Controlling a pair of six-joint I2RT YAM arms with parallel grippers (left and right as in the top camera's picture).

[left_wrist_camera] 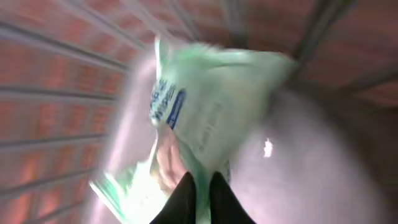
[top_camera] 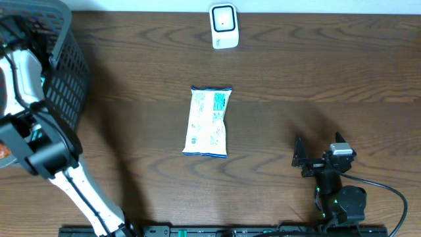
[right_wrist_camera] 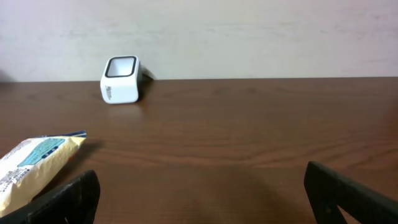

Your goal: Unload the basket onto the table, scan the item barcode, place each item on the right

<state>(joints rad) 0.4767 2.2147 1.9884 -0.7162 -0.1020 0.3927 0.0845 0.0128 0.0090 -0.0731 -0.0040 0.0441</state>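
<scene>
Overhead, the white-and-blue packet [top_camera: 208, 122] lies flat at the middle of the table [top_camera: 329, 72]. Its long axis runs toward the scanner [top_camera: 223, 26] with a slight tilt, and nothing stands between them. The basket [top_camera: 66, 72] stands at far left. Left wrist, blurred: the left gripper [left_wrist_camera: 202, 182] is clamped on a green packet [left_wrist_camera: 217, 99] inside the basket. Right wrist: the right gripper [right_wrist_camera: 199, 180] is spread wide and empty, with the scanner ahead-left and the white-and-blue packet near its left finger.
</scene>
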